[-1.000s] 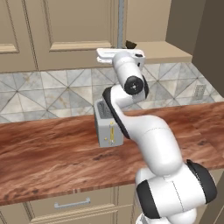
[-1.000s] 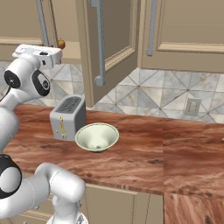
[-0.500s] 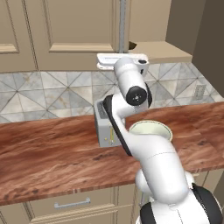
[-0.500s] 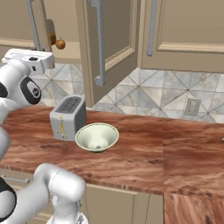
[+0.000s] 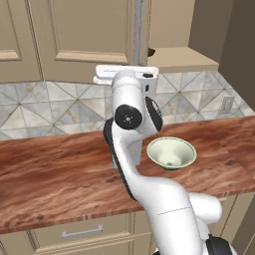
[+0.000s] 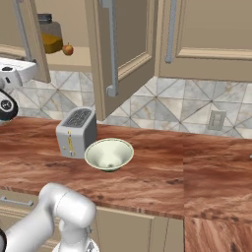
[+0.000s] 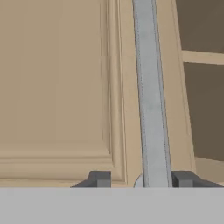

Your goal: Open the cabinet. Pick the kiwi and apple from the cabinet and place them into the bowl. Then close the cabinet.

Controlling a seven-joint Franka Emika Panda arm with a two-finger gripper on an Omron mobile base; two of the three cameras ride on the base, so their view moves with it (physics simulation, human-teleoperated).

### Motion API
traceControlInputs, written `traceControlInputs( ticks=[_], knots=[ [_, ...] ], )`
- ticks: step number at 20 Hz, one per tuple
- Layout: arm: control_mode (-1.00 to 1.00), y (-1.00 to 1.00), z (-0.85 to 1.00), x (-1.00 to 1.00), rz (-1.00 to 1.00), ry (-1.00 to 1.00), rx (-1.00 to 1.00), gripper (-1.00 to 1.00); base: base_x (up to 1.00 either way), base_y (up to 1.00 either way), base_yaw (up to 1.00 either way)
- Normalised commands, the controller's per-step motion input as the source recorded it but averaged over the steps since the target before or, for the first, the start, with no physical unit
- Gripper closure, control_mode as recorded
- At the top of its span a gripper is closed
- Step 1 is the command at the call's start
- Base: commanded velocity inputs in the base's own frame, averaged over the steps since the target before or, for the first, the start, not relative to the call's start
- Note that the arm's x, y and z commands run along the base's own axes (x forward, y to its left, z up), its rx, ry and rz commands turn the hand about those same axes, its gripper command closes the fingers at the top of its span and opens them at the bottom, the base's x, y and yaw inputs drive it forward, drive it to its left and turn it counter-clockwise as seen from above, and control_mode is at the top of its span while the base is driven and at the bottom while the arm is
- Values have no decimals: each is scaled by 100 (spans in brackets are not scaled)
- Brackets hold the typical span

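Handle (image 7: 151, 100) between fingers (image 7: 99, 179), near right one.

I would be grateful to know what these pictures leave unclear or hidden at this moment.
- Kiwi: left base view, a tiny dark speck beside the door edge; too small to identify surely.
- Toaster: in the left base view, hidden behind the arm.
- Jar: right base view, left side partly hidden by the open cabinet door.
- Jaws: hand view, whether they touch the handle is unclear.

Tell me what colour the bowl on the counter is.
Pale cream-green; the bowl shows best in the right base view.
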Motion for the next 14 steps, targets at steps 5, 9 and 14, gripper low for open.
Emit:
traceControlInputs(
  ticks=[5, 9, 14],
  knots=[
    [-100, 100, 0, -41, -16, 9, 0, 100, 0, 0, 0],
    [-100, 100, 0, -56, -16, 7, 0, 100, 0, 0, 0],
    [-100, 100, 0, -71, -13, 2, 0, 100, 0, 0, 0]
  ],
)
